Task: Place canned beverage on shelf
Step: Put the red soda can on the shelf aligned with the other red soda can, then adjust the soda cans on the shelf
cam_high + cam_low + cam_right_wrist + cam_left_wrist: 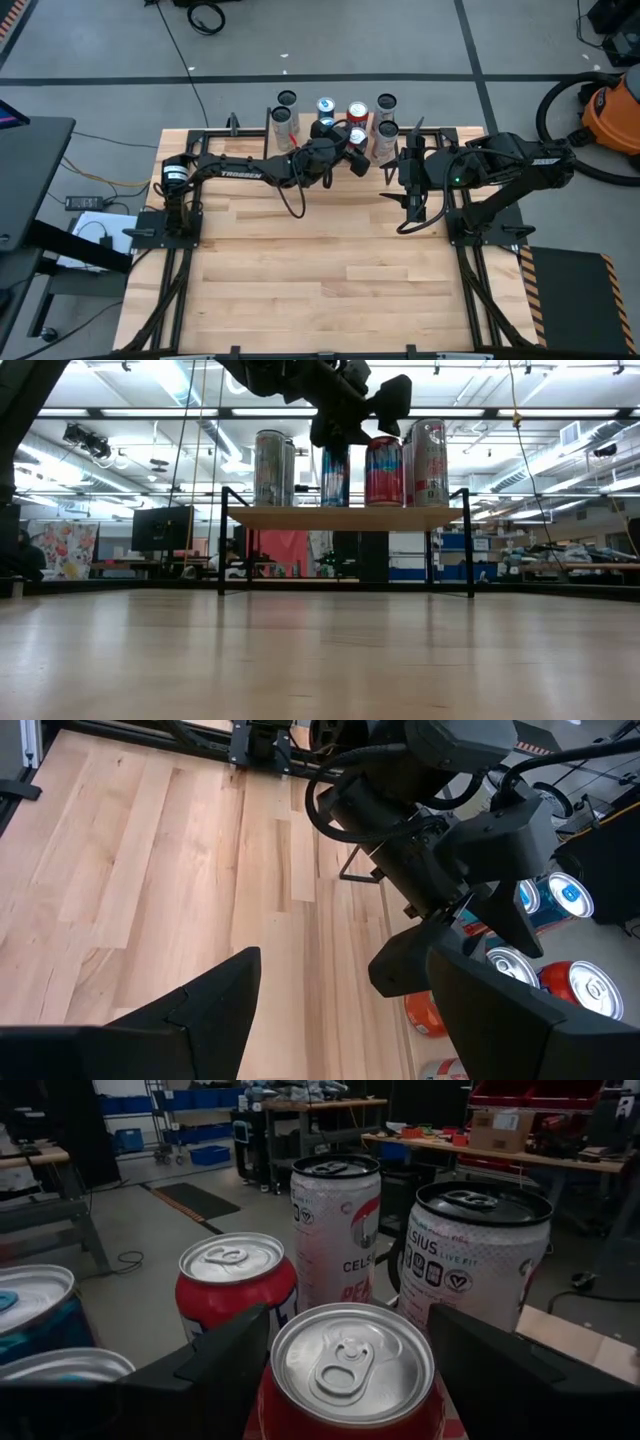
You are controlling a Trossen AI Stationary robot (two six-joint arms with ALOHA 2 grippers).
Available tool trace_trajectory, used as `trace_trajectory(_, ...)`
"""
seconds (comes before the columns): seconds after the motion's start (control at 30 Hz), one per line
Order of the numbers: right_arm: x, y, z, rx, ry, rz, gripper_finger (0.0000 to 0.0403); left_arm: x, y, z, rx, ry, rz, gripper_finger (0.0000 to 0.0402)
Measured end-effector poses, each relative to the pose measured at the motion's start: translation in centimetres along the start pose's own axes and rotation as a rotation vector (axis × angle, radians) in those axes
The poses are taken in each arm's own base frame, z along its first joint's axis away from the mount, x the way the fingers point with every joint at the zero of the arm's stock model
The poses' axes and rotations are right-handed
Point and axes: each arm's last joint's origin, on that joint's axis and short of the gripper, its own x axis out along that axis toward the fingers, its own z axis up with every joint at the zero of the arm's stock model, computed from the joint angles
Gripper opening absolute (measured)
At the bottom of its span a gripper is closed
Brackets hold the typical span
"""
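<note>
Pale wood planks made up the table point(300, 280), and at its twelve-o'clock edge in the high view stood the shelf point(345, 517), a smaller light board on thin black legs, already crowded with upright cans. The left arm point(235, 170) reached from nine o'clock across to the shelf's middle, while the right arm point(500, 165) waited at about two o'clock, its right gripper point(335, 1010) held over bare tabletop, fingers apart with nothing between them. The left gripper point(350, 1370) sat around the top of the red can point(352, 1380) at the near side of the group; its two dark fingers flanked the lid on either side with no visible gap, so it was unclear whether they still pressed on the can. In the low view that can stood upright with its base on the board, between a blue can point(335, 475) at its nine o'clock and a tall white can point(428, 462) at its three o'clock. Behind it in the left wrist view stood another red can point(235, 1285) and two white cans point(335, 1230), none touching the fingers. Judged from this, the placing itself looked done: the canned beverage rested on the shelf though the grip might not yet be released. What remained was for the left gripper to lift clear without nudging the close neighbours, which left little room on either side.
</note>
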Motion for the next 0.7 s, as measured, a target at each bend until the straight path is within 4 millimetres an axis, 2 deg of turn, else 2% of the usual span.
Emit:
trace_trajectory(0.6, 0.0, 0.0, 0.0, 0.0, 0.001, 0.001, 0.0295, -0.1, -0.1, 1.0, 0.032, -0.091, -0.003, 0.0284)
trace_trajectory(0.7, 0.0, 0.0, 0.0, 0.0, 0.001, 0.001, 0.0295, -0.3, -0.4, 1.0, 0.08, -0.092, -0.015, 0.0284)
